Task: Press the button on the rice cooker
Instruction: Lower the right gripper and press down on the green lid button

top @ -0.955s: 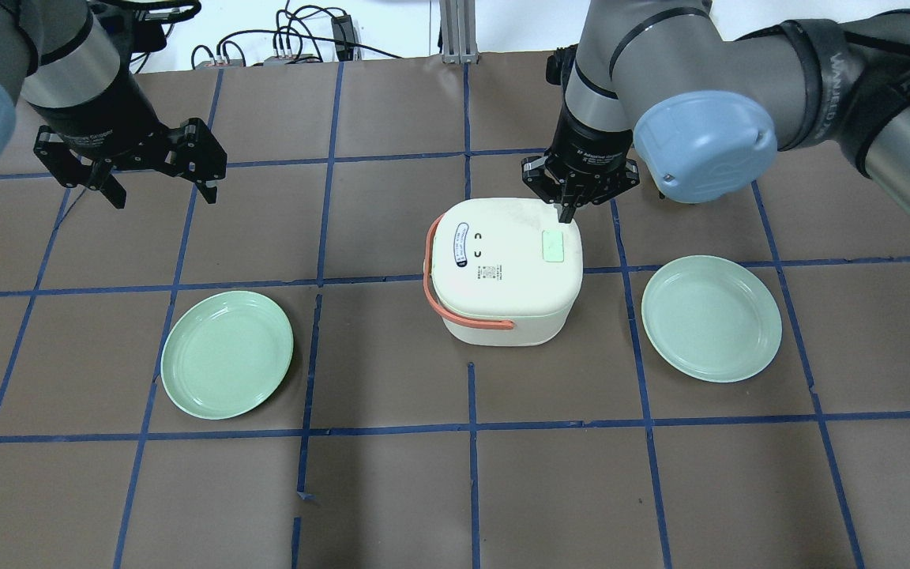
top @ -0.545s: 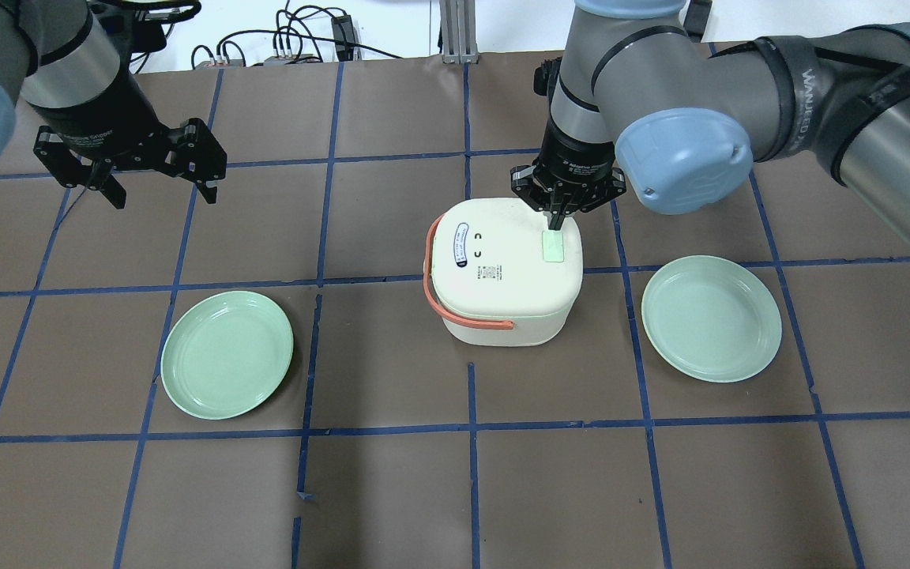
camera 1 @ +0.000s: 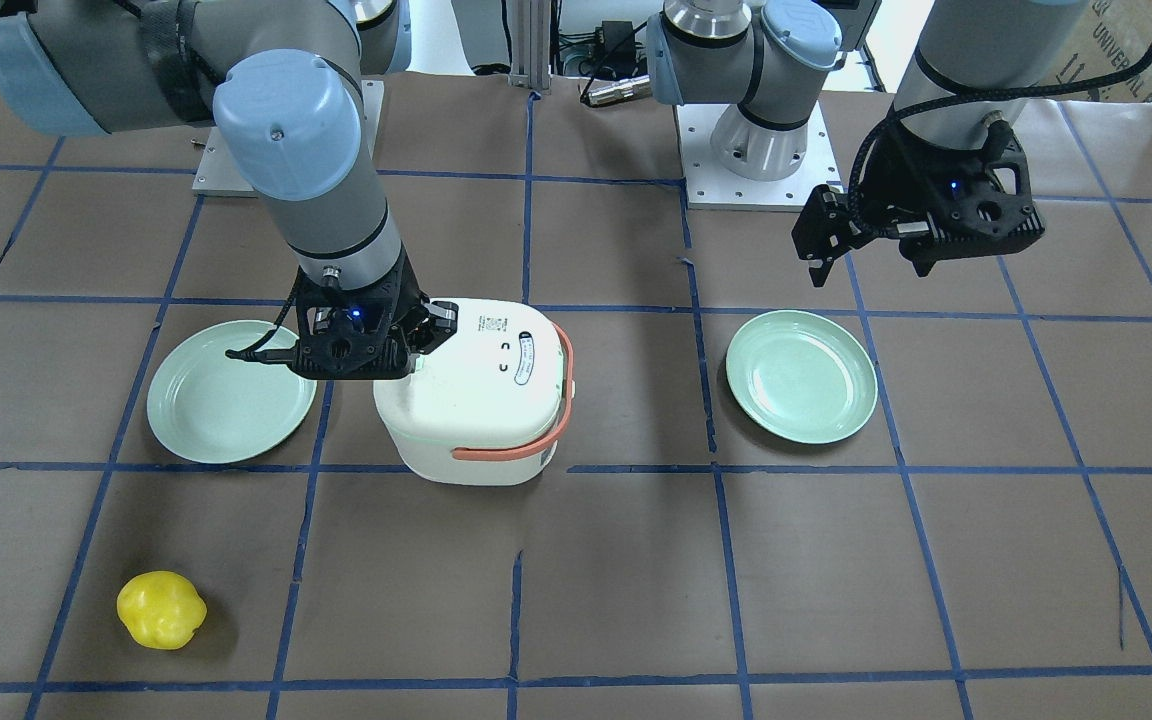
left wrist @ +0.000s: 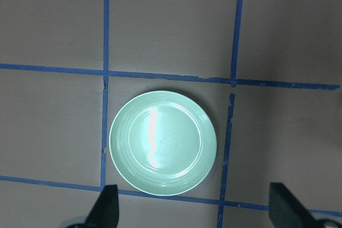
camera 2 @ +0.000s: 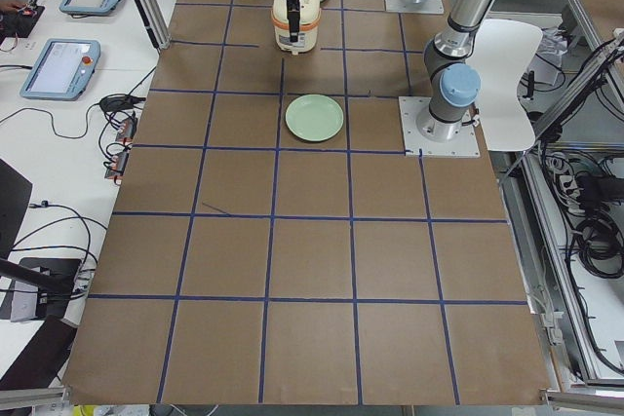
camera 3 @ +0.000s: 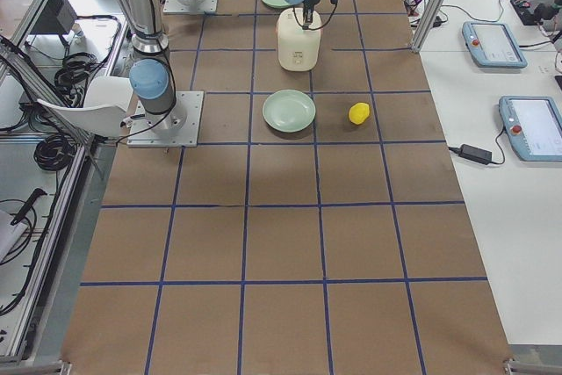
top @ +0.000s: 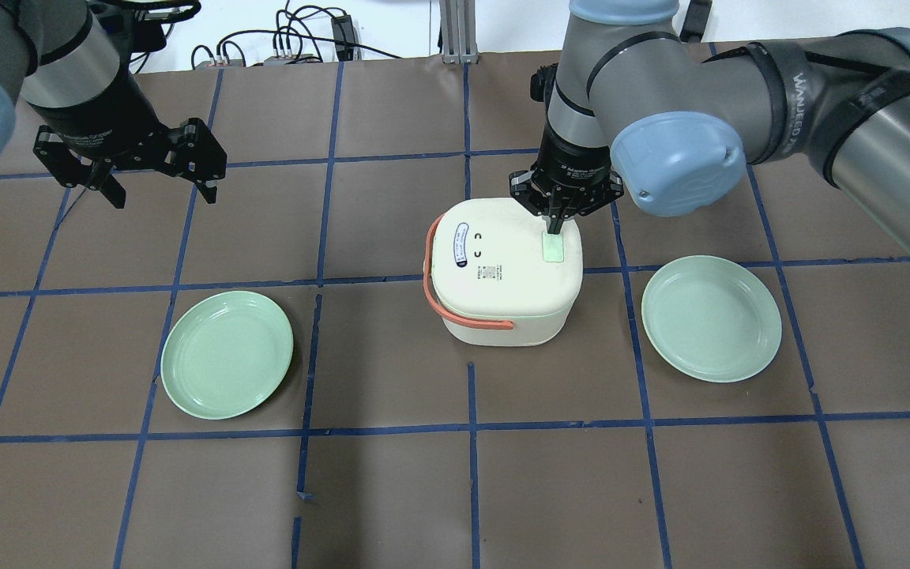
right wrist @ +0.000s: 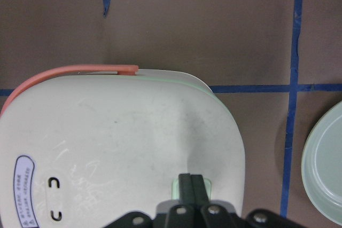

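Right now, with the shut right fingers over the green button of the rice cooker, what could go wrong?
1. The right gripper, fingers shut, seems to meet the green button near its far end, not its middle; the press may slip off it.
2. The button sits near one side of the rice cooker, which nothing steadies; a hard push might tilt or shift it.

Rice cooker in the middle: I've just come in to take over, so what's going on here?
The right gripper, shut, points its tips down at the pale green button on the lid of the rice cooker, at or just above it. Whether the button is pressed in cannot be told. The left gripper hangs open and empty in the air near a green plate.
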